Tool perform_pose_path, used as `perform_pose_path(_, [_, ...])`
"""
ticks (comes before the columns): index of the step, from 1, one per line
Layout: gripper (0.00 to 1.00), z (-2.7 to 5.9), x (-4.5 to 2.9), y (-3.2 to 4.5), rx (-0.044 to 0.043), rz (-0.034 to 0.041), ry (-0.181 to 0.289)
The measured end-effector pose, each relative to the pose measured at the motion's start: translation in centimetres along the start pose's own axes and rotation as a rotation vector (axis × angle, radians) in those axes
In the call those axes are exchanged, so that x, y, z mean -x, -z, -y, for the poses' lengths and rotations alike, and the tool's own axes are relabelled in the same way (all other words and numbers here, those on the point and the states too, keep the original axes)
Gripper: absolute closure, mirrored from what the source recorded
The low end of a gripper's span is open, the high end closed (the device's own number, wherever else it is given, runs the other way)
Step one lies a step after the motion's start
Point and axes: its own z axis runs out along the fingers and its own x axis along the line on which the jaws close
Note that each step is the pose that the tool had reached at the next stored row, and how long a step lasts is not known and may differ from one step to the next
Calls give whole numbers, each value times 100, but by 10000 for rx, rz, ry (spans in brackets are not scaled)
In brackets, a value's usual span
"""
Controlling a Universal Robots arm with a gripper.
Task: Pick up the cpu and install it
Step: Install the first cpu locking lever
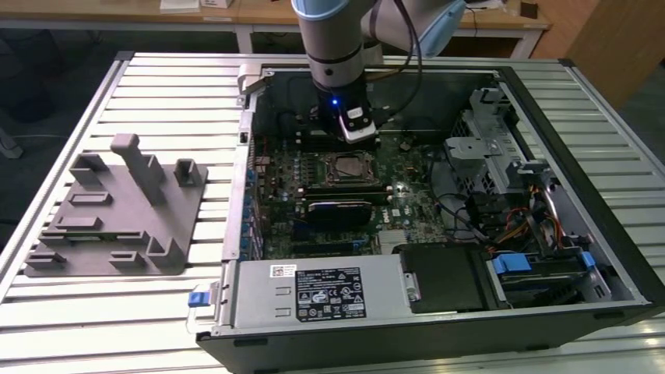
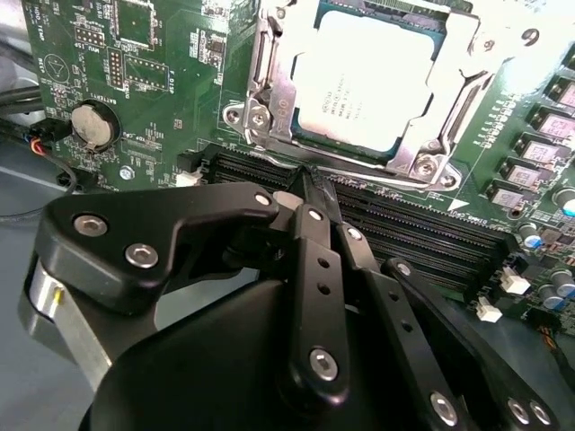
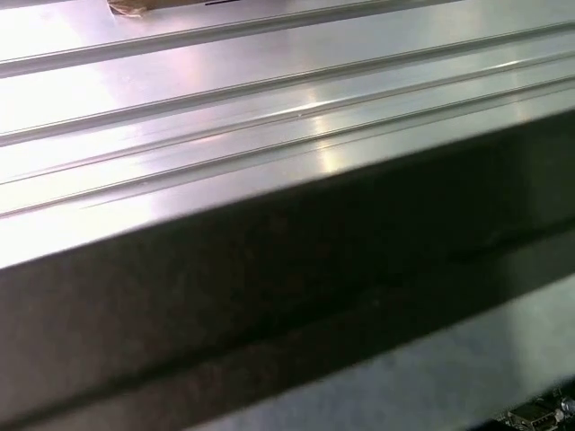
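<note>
My exterior view looks down from above on the open computer case (image 1: 437,195), my second wrist view sits close over its motherboard (image 2: 135,81), and my first wrist view grazes the ribbed tabletop (image 3: 225,99).

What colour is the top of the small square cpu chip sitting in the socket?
Pale silver-grey metal; the cpu shows best in the second wrist view.

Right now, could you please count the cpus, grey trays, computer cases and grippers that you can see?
cpu: 1
grey tray: 1
computer case: 1
gripper: 1
Total: 4
</note>
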Motion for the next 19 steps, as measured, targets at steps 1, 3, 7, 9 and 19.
perform_pose_path(1, [89, 2, 0, -2, 0, 0, 0])
perform_pose_path(3, [89, 6, 0, -7, -1, -1, 2])
perform_pose_path(7, [89, 16, 1, -15, 1, 0, 3])
perform_pose_path(9, [89, 18, 2, -17, 1, 0, 4])
perform_pose_path(19, [89, 31, 47, -25, 6, -3, 7])
